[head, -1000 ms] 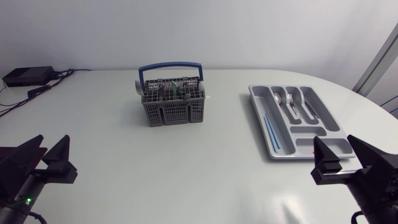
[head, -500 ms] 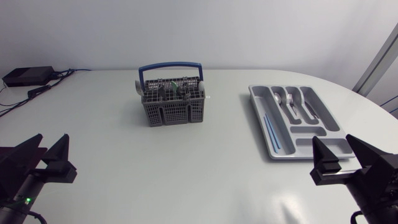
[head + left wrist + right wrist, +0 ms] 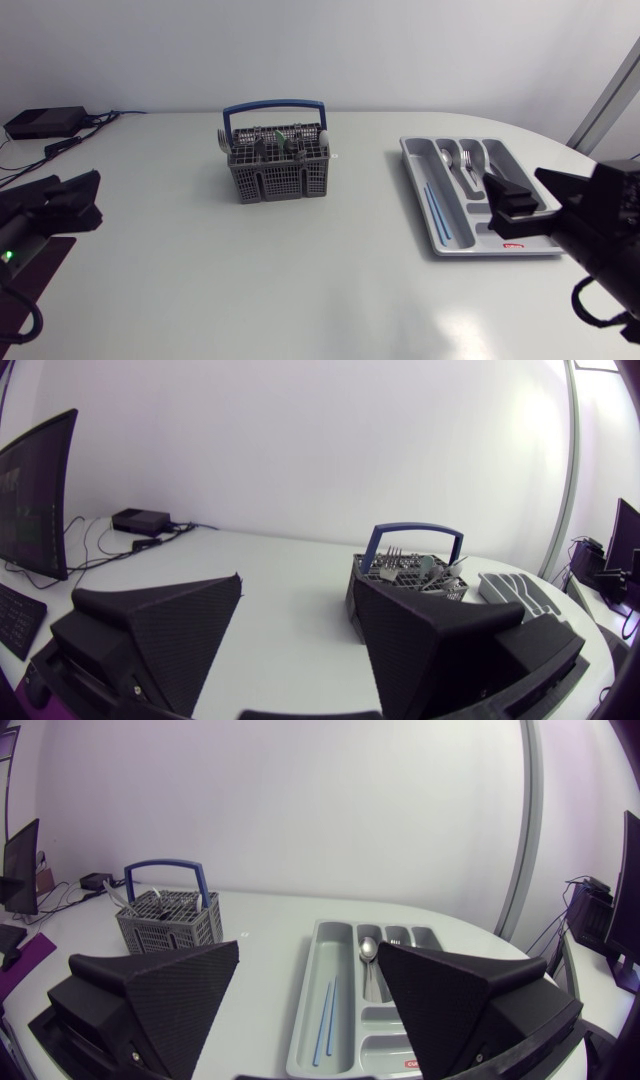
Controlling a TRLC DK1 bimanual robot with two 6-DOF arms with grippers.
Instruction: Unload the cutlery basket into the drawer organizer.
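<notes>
At the left edge of the white table, the left arm's matte black gripper hangs high, well apart from everything the task concerns. Its wrist view shows the two wedge fingers of the left gripper spread wide with nothing between them. A small black box with cables sits at the table's far left corner.

Ahead of that gripper and somewhat to its right stands the grey plastic mesh cutlery basket with a blue arched handle, upright near the far middle of the table. Metal cutlery and something green stick up from the basket.

Further right lies the grey plastic drawer organizer, flat on the table and well apart from the basket. A metal spoon and a metal fork lie in neighbouring long compartments, and thin blue sticks lie in the long compartment nearest the basket.

The right gripper hovers over the organizer's near end. In its wrist view the right gripper has its fingers wide apart and empty, with the organizer directly ahead and beneath, and the basket far off to one side.
</notes>
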